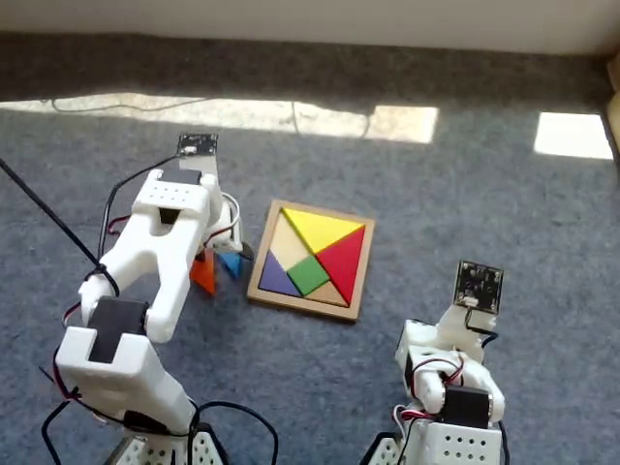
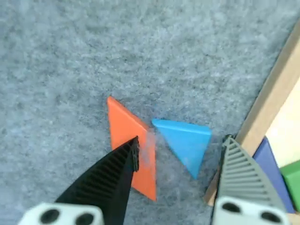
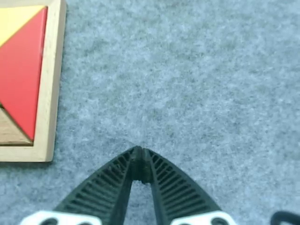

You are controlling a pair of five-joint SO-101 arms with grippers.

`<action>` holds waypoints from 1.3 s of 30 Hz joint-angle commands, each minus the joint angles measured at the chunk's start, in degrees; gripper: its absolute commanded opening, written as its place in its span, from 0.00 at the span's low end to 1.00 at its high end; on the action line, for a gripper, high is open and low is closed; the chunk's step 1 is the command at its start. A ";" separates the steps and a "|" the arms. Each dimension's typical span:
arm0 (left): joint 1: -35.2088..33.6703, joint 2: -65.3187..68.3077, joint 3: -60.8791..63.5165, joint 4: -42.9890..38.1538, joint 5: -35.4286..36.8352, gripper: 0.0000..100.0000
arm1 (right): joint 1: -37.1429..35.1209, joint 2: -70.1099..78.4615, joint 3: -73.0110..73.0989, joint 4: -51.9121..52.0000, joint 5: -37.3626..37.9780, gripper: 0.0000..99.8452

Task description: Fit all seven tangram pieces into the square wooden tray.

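Note:
The square wooden tray (image 1: 259, 276) lies on the carpet holding yellow (image 1: 318, 229), red (image 1: 344, 260), green (image 1: 309, 275) and purple (image 1: 277, 276) pieces. Bare wood shows at its left and bottom parts. An orange piece (image 1: 202, 274) (image 2: 133, 140) and a blue triangle (image 1: 230, 263) (image 2: 186, 141) lie on the carpet just left of the tray. My left gripper (image 2: 180, 146) hovers open over them, its fingers straddling the blue triangle. My right gripper (image 3: 139, 157) is shut and holds nothing, low over the carpet right of the tray (image 3: 49, 93).
Grey carpet covers the floor, with sunlit patches (image 1: 572, 134) at the back. Cables (image 1: 116, 105) trail across the far carpet. The right arm's base (image 1: 449, 387) sits at the front right.

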 commanded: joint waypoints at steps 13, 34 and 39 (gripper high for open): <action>3.03 4.44 -3.38 0.26 2.64 0.17 | 0.48 -0.57 5.32 0.48 -0.44 0.01; 1.01 4.44 -7.43 0.44 -6.15 0.08 | 0.48 -0.57 5.32 0.48 -0.44 0.01; 0.40 4.44 -7.96 0.62 -8.97 0.08 | 0.48 -0.57 5.32 0.48 -0.44 0.01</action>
